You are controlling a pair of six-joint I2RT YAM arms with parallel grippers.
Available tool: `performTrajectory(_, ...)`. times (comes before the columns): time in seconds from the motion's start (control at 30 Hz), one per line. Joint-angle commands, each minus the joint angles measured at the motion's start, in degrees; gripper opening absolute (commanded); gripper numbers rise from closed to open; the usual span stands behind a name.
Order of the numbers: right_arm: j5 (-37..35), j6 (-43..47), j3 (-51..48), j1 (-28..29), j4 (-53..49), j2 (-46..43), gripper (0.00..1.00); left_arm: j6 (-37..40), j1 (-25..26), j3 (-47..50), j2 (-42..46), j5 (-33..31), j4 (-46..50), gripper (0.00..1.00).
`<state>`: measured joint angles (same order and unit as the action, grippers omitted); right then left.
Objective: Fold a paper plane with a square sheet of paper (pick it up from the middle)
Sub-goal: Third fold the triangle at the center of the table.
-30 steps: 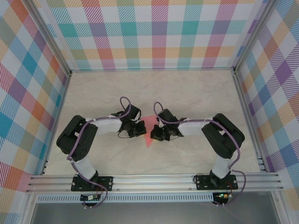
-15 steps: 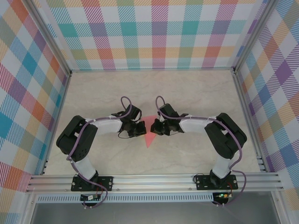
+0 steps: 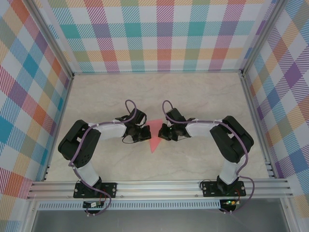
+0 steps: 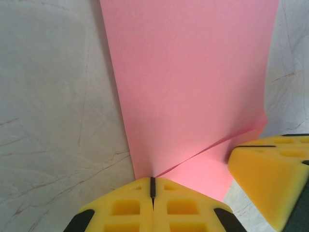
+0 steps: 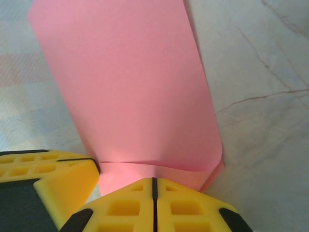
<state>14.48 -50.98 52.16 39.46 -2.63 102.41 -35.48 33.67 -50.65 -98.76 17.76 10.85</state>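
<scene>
You have bright, even light, with only soft, faint shadows on the bench. Your wrist views turn slightly soft along the bottom edge.

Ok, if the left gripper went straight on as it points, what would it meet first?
The pink paper: the left gripper, shut, has its tip at the folded sheet, which lies straight ahead. The right gripper sits off to one side, probably out of line.

No legible text, label, brand, number or sign in any view; pink paper plain, unprinted; plaid walls carry colour pattern only, no lettering
</scene>
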Motion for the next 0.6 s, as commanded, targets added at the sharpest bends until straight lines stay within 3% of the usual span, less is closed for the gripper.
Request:
performTrajectory(0.0, 3.30, -0.12, -0.24, -0.10, 2.32, -2.73, 0.08, 0.91, 0.08, 1.65, -0.27, -4.75, 4.58, 0.00)
performTrajectory(0.27, 4.36, -0.43, -1.01, 0.00, 3.33, 1.16, 0.07, 0.77, 0.08, 1.49, -0.57, -4.77, 4.61, 0.00)
performTrajectory(0.57, 0.58, -0.38, -2.82, -1.82, 1.02, 1.70, 0.07, 0.68, 0.08, 1.73, -0.67, -5.18, 4.60, 0.00)
